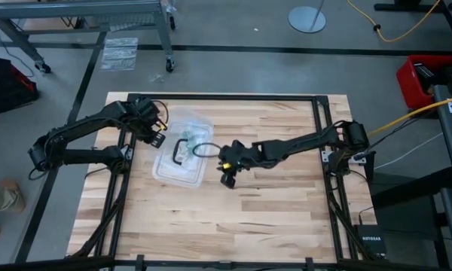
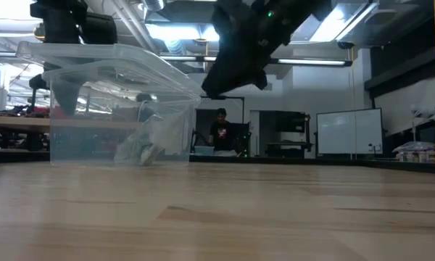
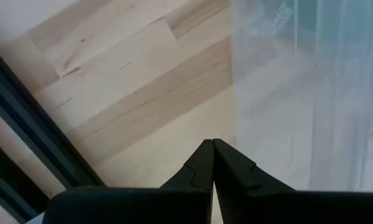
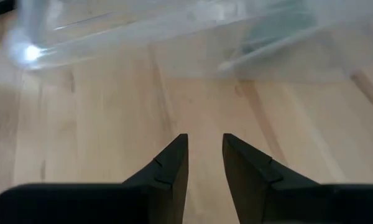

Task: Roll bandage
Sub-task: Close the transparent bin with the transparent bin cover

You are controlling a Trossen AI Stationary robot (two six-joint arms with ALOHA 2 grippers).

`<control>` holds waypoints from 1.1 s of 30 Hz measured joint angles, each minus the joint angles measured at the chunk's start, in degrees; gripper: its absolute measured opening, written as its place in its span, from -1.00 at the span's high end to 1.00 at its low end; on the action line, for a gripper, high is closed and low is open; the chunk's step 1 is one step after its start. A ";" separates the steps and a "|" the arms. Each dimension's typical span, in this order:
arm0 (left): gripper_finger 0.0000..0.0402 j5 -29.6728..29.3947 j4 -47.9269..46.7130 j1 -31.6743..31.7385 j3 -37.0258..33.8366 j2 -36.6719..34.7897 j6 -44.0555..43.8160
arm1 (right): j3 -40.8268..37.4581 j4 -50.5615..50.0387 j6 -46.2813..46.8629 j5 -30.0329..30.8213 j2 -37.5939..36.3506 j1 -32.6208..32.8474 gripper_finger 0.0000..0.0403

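Observation:
A clear plastic box (image 1: 182,154) stands on the wooden table, left of its middle. Through the box wall a green piece shows, which I take for the bandage (image 1: 187,138); it is a blurred greenish patch (image 4: 280,28) in the right wrist view. My left gripper (image 3: 212,144) is shut and hangs above the table just off the box's left side (image 1: 157,139). My right gripper (image 4: 205,142) is open with nothing between its fingers. It hangs above bare wood to the right of the box, nearer the table's front (image 1: 227,179).
A thin dark loop (image 1: 203,147) of cable hangs from my right gripper by the box's right side. A black metal frame (image 1: 316,113) runs around the table top. Bare wood (image 1: 233,226) fills the near half of the table. In the low view a person (image 2: 221,130) stands far off in the room.

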 joint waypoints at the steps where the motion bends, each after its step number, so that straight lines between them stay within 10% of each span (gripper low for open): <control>1: 1.00 0.00 -0.41 0.00 0.00 0.00 0.00 | 0.00 0.30 -0.02 1.01 0.00 0.76 0.49; 33: 1.00 3.17 -1.56 -13.71 0.02 -0.02 -14.00 | 0.04 13.50 0.00 -2.18 2.58 2.73 0.49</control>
